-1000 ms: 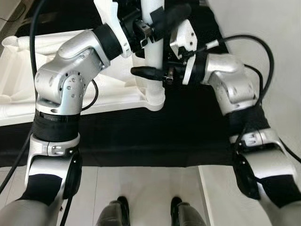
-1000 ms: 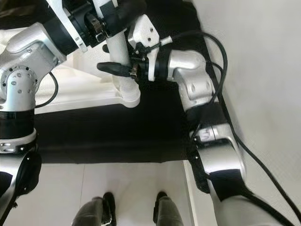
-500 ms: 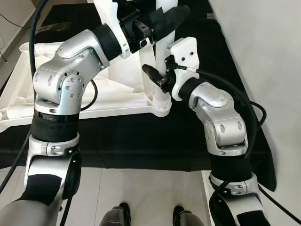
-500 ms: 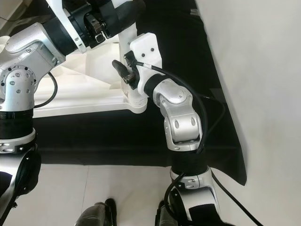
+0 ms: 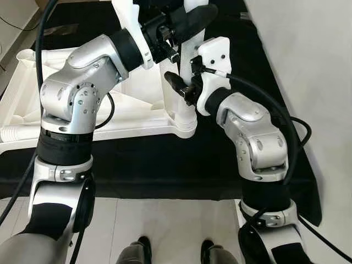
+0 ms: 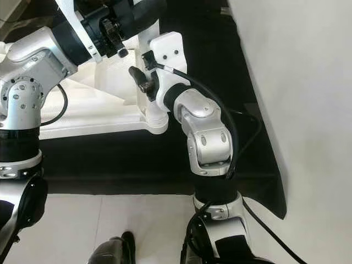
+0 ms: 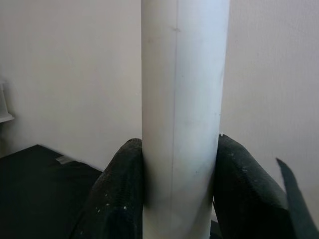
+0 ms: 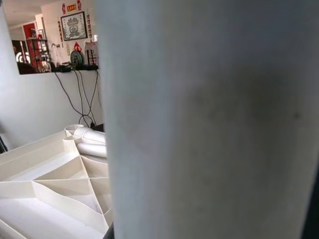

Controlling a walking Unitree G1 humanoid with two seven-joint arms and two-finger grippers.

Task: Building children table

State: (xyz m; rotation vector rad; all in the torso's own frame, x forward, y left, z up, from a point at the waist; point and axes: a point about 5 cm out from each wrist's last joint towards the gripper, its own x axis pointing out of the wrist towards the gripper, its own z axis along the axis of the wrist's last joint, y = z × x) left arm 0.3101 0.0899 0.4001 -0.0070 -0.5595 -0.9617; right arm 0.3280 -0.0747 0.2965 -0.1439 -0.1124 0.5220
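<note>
— Left end effector [image 5: 187, 19]?
— Clamped on the white table leg [image 7: 182, 114], one black pad [image 7: 119, 191] pressed flat on each side of the tube. High on the leg, well above the socket.

— And the right end effector [image 5: 179, 88]?
— Lower down, right against the same leg, near its foot. Camera pressed so close that white tube fills most of the view; cannot tell whether spread or closed.

— Which way does the leg run?
— Upright, long axis vertical, foot seated in the round corner socket [image 5: 184, 124] of the upturned white tabletop [image 5: 82, 124]. So straight down from the left end effector, just beside the right one.

— Nearer arm for the next move?
— Judging from this, the right for any turning at the base, the left for steadying the top. Needs the leg kept plumb while seating or twisting home.

— Around it?
— Ribbed underside of the tabletop [image 8: 55, 199] spread to the robot's left, lying on a black cloth [image 5: 165, 165] over a table. More white legs [image 8: 92, 142] loose at the far edge of the tabletop. Plain wall [image 5: 313, 66] close on the right.

— Anything in the way?
— Right elbow [image 5: 258, 148] and its black cable [image 5: 275, 115] crowd the space between leg and wall; little swing room there, by the look of it. Both forearms meet near the tube, so risk of fouling each other.
</note>
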